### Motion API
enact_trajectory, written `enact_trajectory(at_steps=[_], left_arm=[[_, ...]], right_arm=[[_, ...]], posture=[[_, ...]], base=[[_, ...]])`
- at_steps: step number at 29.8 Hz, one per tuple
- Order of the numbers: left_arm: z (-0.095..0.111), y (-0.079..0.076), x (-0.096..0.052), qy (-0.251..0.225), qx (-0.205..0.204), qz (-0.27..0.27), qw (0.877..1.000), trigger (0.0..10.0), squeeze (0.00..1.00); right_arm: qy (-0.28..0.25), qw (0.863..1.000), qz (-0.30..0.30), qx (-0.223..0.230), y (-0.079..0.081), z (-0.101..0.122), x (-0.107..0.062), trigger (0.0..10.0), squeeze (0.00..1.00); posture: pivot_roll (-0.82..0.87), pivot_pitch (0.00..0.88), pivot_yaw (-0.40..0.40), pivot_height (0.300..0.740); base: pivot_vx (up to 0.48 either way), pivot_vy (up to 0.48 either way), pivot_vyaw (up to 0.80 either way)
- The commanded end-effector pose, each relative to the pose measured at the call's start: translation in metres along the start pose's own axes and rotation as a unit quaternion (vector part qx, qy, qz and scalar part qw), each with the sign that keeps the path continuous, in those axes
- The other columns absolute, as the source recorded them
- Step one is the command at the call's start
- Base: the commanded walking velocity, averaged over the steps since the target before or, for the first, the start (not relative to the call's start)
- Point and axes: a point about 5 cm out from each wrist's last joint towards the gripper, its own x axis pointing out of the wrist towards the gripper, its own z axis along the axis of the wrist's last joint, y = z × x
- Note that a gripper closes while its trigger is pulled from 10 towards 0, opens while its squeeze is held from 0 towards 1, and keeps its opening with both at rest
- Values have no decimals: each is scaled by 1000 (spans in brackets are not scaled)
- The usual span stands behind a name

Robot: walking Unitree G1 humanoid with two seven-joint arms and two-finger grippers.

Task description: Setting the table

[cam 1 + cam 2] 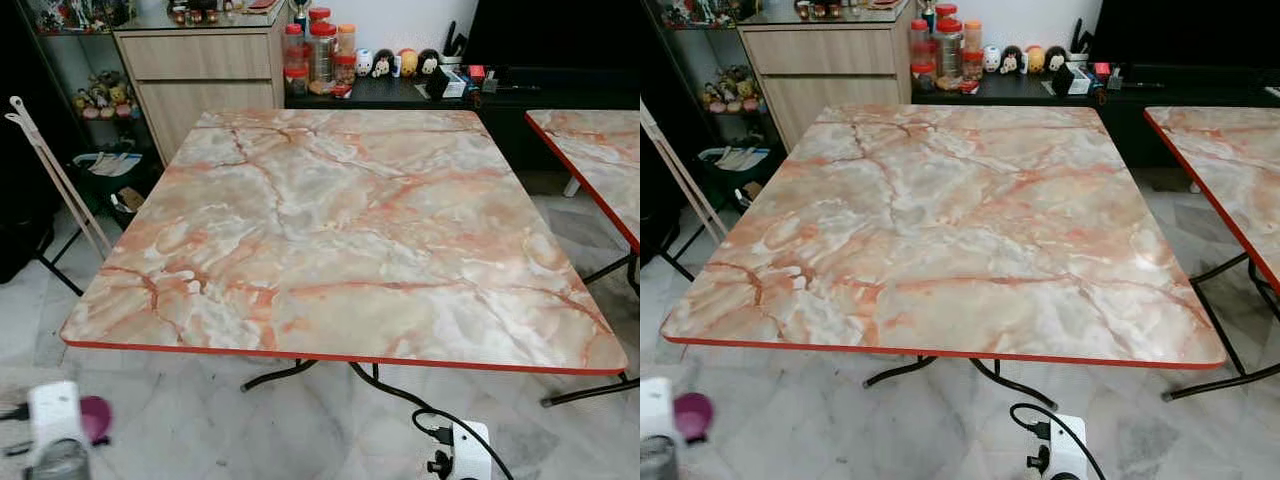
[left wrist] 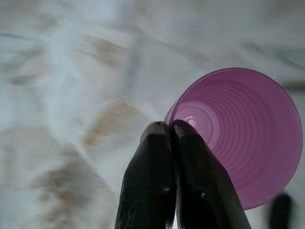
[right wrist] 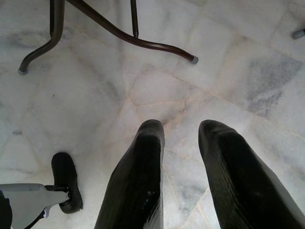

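Cup carried toward bare marble-patterned square table [image 1: 340,230].
Left gripper [image 2: 171,131] pinches translucent purple plastic cup [image 2: 248,138] by its rim, fingers closed; right gripper [image 3: 183,136] hangs half open, holding nothing.

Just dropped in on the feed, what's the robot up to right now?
The robot stands facing a marble-patterned table with nothing set on it yet. Its left gripper is shut on the rim of a purple plastic cup, held well above the floor, short of the table's near edge. The right gripper hangs open over the tiled floor, holding nothing, near the table's dark metal legs.
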Motion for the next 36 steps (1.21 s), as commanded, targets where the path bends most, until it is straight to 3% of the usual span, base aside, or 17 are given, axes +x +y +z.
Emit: enact_trajectory(at_steps=[1,4,12,19,27,36], left_arm=[[-15,-16,-4,32,15,-50,998,10000,0],[-24,-43,-10,46,34,-102,993,10000,0],[-25,-79,-18,38,37,-160,986,10000,0],[-23,-85,-20,33,-10,-149,988,10000,0],[-29,-93,-24,40,-2,-155,987,10000,0],[-31,-94,-25,41,8,-157,987,10000,0]], right_arm=[[4,1000,-5,8,-1,-1,0,10000,0],[3,1000,-5,8,-1,0,0,10000,0],[1,1000,-9,12,-4,0,0,10000,0],[1,1000,-12,13,-8,-1,0,10000,0],[-1,1000,-13,14,-10,-1,-1,10000,0],[2,1000,-16,22,-12,-2,-1,10000,0]], posture=[[-2,0,23,740],[-5,0,24,740],[-38,0,34,740],[-51,0,30,740],[-74,0,32,740],[-78,0,31,740]], base=[[0,0,0],[0,0,0],[0,0,0],[0,0,0],[0,0,0],[0,-246,0]])
